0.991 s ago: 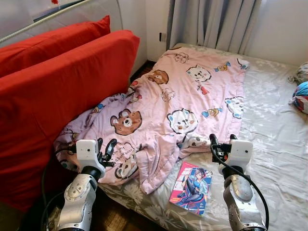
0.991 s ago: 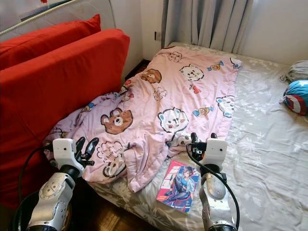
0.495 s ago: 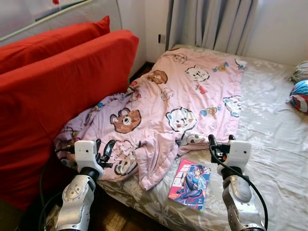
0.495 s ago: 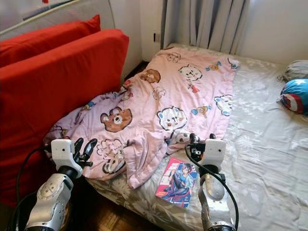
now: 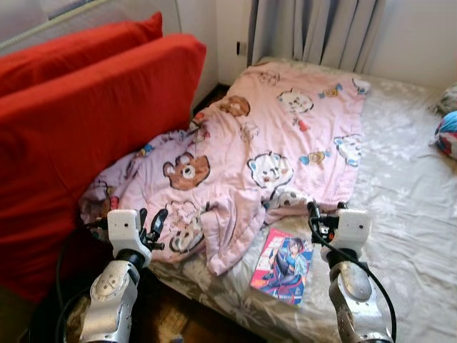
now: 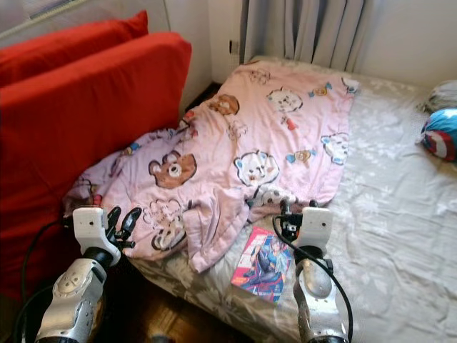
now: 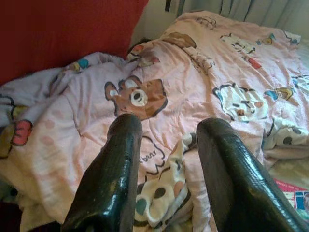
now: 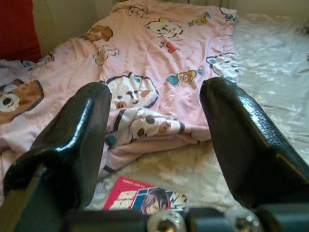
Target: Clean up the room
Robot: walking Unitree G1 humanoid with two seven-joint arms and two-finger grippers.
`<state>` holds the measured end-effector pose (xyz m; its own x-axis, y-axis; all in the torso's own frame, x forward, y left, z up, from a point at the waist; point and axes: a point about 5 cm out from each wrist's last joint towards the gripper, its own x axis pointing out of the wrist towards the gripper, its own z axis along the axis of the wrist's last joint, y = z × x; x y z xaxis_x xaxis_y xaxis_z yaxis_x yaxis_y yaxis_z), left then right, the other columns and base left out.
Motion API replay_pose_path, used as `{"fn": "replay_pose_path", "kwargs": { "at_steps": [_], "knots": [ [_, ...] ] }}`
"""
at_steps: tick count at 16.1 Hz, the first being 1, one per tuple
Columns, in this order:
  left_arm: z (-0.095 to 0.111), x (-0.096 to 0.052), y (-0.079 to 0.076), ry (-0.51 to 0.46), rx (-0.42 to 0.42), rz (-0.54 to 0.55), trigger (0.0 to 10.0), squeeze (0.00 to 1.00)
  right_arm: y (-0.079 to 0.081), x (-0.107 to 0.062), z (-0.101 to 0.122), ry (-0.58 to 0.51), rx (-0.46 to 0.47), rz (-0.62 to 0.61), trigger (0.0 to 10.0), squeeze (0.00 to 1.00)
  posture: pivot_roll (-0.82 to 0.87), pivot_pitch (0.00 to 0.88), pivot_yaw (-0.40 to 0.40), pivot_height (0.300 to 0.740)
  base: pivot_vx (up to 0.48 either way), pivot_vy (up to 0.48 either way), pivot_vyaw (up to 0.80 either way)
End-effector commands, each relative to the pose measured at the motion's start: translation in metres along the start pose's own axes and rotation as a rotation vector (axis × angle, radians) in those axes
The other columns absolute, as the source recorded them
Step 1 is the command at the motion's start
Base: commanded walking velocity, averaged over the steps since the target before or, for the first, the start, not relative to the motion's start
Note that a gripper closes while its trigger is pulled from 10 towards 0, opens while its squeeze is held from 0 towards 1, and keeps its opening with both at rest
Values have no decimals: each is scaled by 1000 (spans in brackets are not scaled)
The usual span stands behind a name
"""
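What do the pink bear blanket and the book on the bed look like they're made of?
The pink blanket looks like soft, matte woven or knit fabric: it bunches into rumpled folds at its near edge. The book seems paper with a glossy printed cover, lying flat and stiff with crisp corners; the gloss is hard to confirm.
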<state>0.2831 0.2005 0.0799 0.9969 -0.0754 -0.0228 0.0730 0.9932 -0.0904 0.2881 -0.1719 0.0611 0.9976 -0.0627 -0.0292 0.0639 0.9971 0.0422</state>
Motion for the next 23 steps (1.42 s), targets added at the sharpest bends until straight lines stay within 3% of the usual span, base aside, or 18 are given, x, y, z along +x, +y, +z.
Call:
{"fn": "replay_pose_path", "kwargs": {
  "at_steps": [1, 15, 19, 23],
  "knots": [
    [2, -1, 1, -5, -1, 3, 10000, 0, 0, -3, -5, 23, -10, -8, 10000, 0, -4, 111, 12, 649, 0, 0, 0],
    [1, 0, 0, 5, -1, -3, 10000, 0, 1, -3, -10, 57, -24, -13, 10000, 0, -4, 97, 11, 649, 0, 0, 0],
    [1, 1, -2, 5, -5, -10, 10000, 0, 5, -2, -9, 47, -29, 12, 10000, 0, -5, 98, 10, 621, 0, 0, 0],
    [1, 0, -2, 7, -3, -9, 10000, 0, 7, -4, -10, 47, -24, 16, 10000, 0, -3, 103, 10, 621, 0, 0, 0]
  ]
}}
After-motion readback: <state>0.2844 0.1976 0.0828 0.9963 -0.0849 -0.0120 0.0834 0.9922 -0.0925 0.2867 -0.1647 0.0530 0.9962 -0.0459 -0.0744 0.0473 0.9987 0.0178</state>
